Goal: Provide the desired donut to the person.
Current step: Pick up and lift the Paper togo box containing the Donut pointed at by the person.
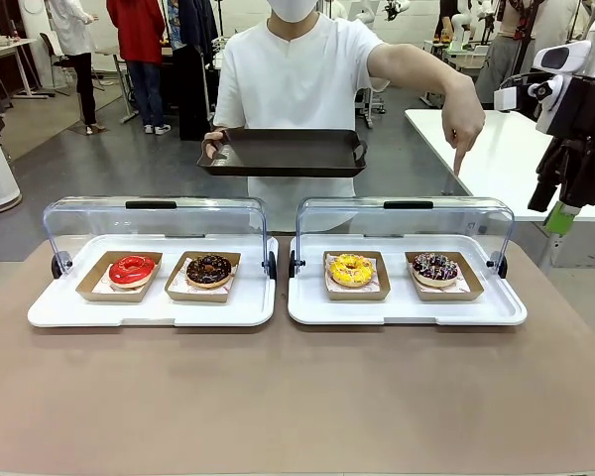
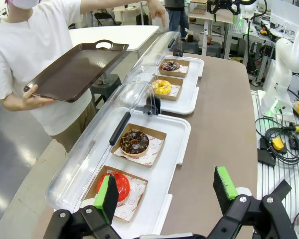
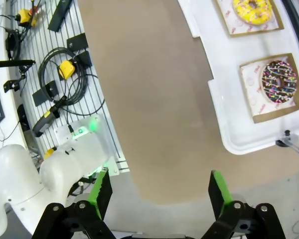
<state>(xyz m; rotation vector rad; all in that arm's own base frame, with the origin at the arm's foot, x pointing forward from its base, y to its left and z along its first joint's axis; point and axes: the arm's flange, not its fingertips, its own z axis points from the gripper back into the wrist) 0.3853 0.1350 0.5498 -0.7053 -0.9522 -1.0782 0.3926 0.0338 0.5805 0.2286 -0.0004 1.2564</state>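
Observation:
Four donuts sit in paper trays under two raised clear lids: red [image 1: 132, 270], chocolate [image 1: 209, 269], yellow [image 1: 351, 269] and a chocolate sprinkled donut [image 1: 435, 267]. The person [image 1: 297, 79] stands at the far side, holds a dark serving tray [image 1: 283, 152] and points a finger [image 1: 459, 159] down above the sprinkled donut. My right gripper [image 1: 553, 210] hangs open, high off the table's right end; its wrist view looks down on the sprinkled donut [image 3: 280, 81]. My left gripper [image 2: 165, 191] is open and empty, above the table's left end near the red donut [image 2: 120, 185].
Each pair of donuts rests on a white base tray [image 1: 69, 312] [image 1: 407, 312] with its lid [image 1: 154, 213] tipped back toward the person. Bare brown tabletop [image 1: 297, 397] lies in front. Cables and boxes [image 3: 65, 74] lie on the slotted metal platform beside the right arm's base.

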